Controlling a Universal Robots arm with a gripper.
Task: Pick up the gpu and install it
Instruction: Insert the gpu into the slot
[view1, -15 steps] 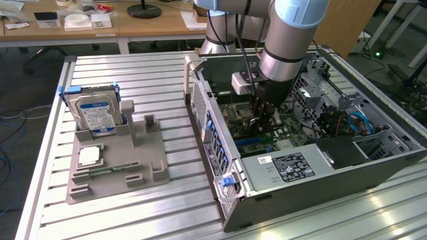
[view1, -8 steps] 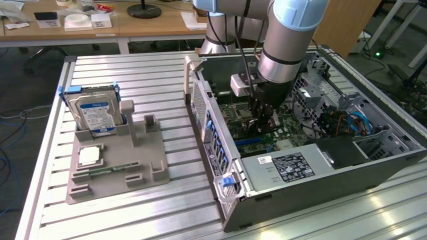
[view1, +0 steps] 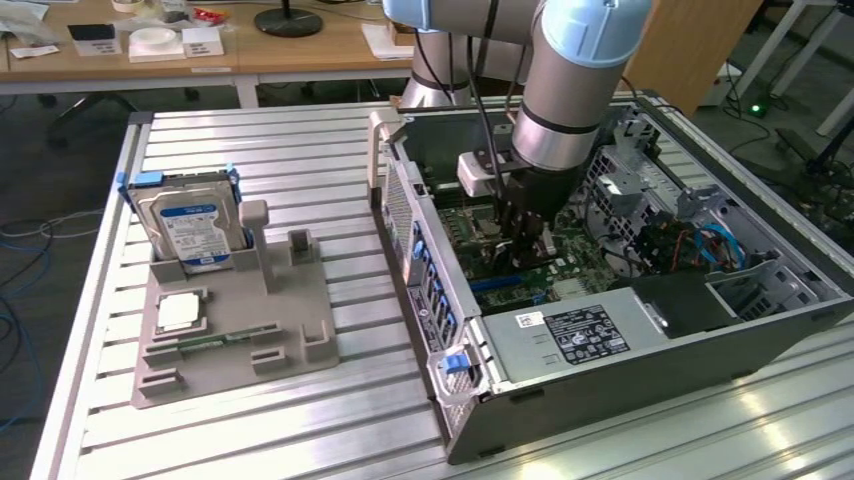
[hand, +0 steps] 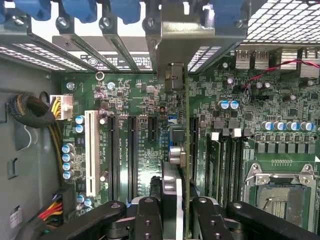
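My gripper (hand: 174, 216) is shut on the gpu (hand: 176, 152), a thin dark card seen edge-on between the black fingers (hand: 146, 215). Its silvery bracket (hand: 172, 37) reaches the case's rear slot openings. The card stands upright over the green motherboard (hand: 130, 95), between the black expansion slots (hand: 132, 150) and the memory slots (hand: 220, 160). Whether its edge sits in a slot I cannot tell. In the exterior view the gripper (view1: 523, 250) is deep inside the open computer case (view1: 414, 250), low over the board.
Beside the case, at the exterior view's left, a grey holder (view1: 254, 320) carries a hard drive (view1: 187, 225), a processor (view1: 178, 312) and a green memory stick (view1: 214, 338). A power supply (view1: 574, 335) fills the case's near end. Cables (hand: 30, 110) hang beside the board.
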